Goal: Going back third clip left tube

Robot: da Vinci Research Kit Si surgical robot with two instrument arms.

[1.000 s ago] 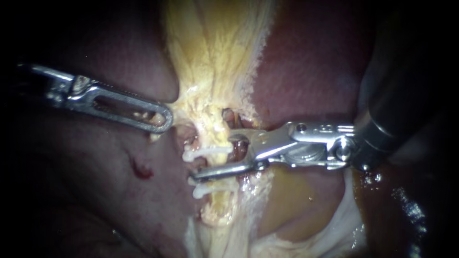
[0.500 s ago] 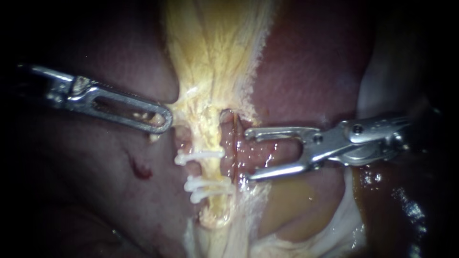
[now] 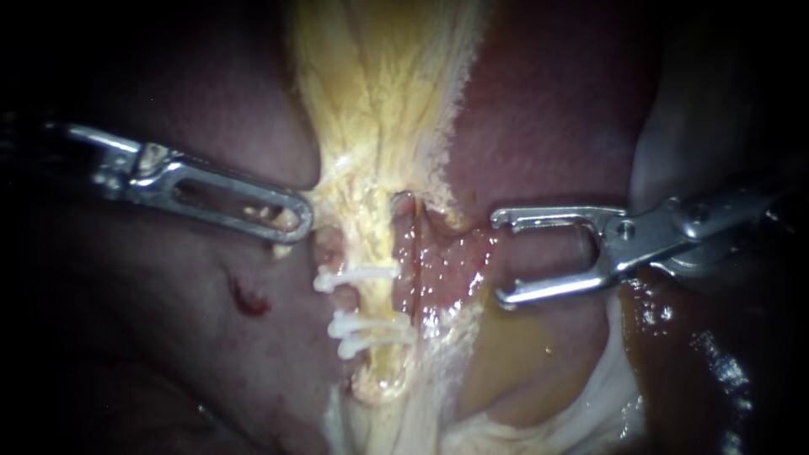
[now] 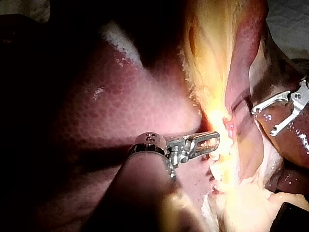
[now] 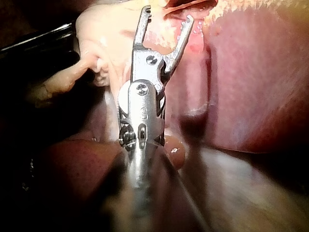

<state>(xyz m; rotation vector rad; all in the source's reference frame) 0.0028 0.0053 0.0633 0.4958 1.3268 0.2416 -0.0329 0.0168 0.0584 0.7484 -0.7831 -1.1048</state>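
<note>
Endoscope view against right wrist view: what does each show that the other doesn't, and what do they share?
Only the endoscope view shows the three white clips across the yellow tube, and the left instrument with its tip beside that tube. Only the right wrist view shows the right instrument from behind, with its hinge and shaft seen along their length. Both views show the right instrument's jaws open and holding nothing, with the dark red liver beside them.
</note>
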